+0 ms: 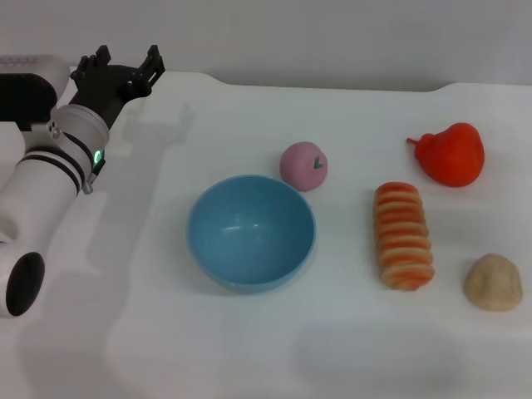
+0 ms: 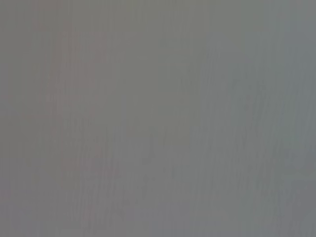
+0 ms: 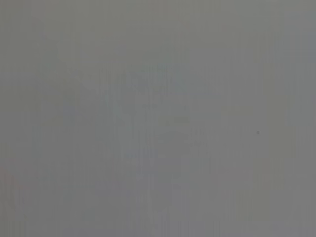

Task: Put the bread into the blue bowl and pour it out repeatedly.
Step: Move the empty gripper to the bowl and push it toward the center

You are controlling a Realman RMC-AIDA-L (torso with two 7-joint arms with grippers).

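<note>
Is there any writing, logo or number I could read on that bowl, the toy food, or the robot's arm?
None: no readable text in any view.
The blue bowl is plain, and empty.
The bread, pink fruit, red fruit and tan lump carry no labels.
The left gripper, open at the far left of the table, shows only a small green light on the wrist, no lettering.
Both wrist views are blank grey.

The left arm is seen stretched along the left edge of the head view, its white forearm angled away toward the far corner of the tabletop [image 1: 166,349]. The left claw [image 1: 116,68] is held apart at the fingers, with nothing between them. Nothing of the right arm is shown.
</note>
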